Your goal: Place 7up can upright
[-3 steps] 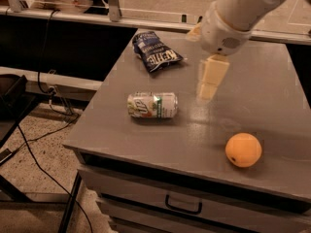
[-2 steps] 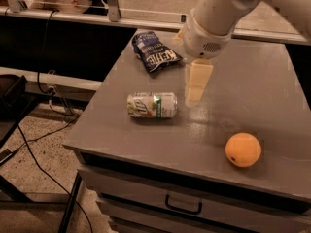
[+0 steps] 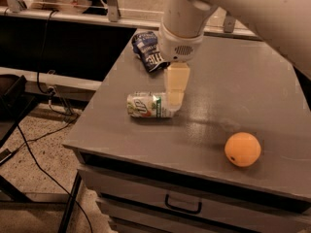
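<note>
The 7up can [image 3: 148, 105], silver-white with a green logo, lies on its side on the grey table [image 3: 233, 86], left of the middle. My gripper [image 3: 175, 101] hangs from the white arm and points down. Its cream tip is at the can's right end and overlaps it in this view. I cannot tell whether it touches the can.
A dark blue chip bag [image 3: 148, 50] lies behind the can near the table's back left edge. An orange [image 3: 242, 149] sits at the front right. The table's front has a drawer with a handle [image 3: 183, 208]. Cables run on the floor at the left.
The arm and gripper have moved left and down, from above the table's middle to the right end of the can. The can, orange and bag have not moved.
</note>
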You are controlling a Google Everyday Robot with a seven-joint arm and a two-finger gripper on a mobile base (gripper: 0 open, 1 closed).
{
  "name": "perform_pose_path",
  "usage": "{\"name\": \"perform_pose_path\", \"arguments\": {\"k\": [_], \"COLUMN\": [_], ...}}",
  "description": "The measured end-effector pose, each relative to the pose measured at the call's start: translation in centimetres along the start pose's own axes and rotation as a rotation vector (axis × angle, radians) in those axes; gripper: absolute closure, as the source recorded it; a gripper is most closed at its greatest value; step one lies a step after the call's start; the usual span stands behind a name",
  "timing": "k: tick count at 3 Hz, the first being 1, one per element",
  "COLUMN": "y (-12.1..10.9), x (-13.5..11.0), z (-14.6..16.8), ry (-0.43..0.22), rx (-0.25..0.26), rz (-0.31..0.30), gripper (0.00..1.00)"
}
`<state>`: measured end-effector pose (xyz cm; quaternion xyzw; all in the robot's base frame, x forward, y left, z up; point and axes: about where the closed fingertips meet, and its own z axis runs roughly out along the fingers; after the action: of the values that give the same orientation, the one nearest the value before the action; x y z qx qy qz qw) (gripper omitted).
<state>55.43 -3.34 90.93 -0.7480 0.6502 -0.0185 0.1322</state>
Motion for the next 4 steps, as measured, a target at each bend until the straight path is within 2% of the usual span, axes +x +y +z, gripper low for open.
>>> {"name": "perform_pose_path", "arguments": {"k": [1,2,4], "y": [0.7,2.4,2.6], "x": [-2.1,-5.1,-5.3], "z": [0.8,1.2,1.7], "ry": [0.020,-0.031,-0.058], "rx": [-0.038,-0.075,-0.087], "rz": [0.058,0.093,0.112], "gripper": [0.00,0.00,0.00]}}
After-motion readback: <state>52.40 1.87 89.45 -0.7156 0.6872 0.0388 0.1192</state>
